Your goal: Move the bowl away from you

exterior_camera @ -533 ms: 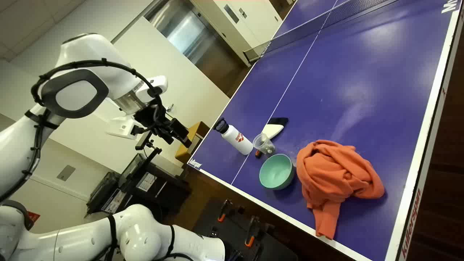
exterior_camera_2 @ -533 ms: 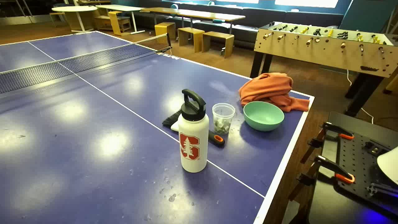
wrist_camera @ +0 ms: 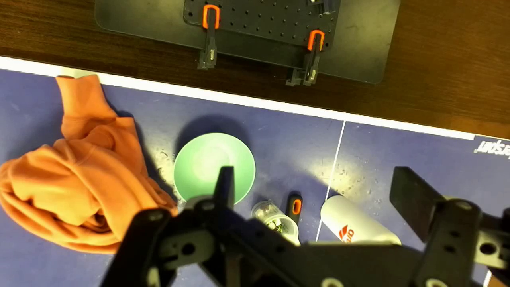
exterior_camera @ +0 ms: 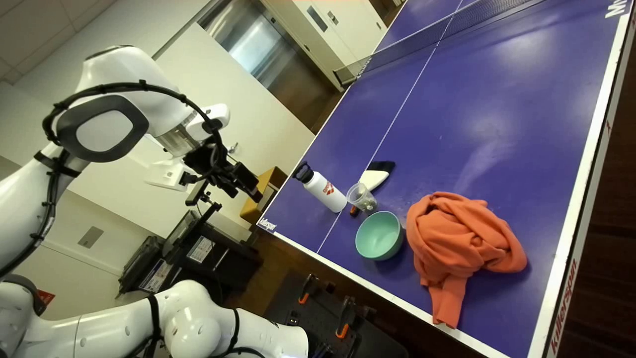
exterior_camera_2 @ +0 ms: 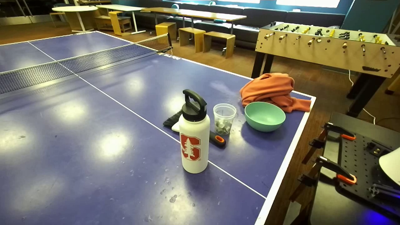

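Note:
A green bowl (exterior_camera: 379,235) sits upright on the blue ping-pong table, near its white-edged end. It also shows in an exterior view (exterior_camera_2: 265,116) and in the wrist view (wrist_camera: 211,163). My gripper (exterior_camera: 246,193) is raised high above the table, apart from the bowl. In the wrist view my gripper (wrist_camera: 312,171) is open, its fingers wide apart with nothing held between them. One finger covers a small part of the bowl in that view. The gripper is out of view in an exterior view that shows the bowl close up.
An orange cloth (exterior_camera: 459,248) lies right beside the bowl. A clear cup (exterior_camera_2: 224,118) with bits inside, a brush with a black handle (exterior_camera_2: 217,139) and a tall white bottle (exterior_camera_2: 194,143) stand or lie on its other side. Clamps (wrist_camera: 209,40) hold a black board beyond the table edge.

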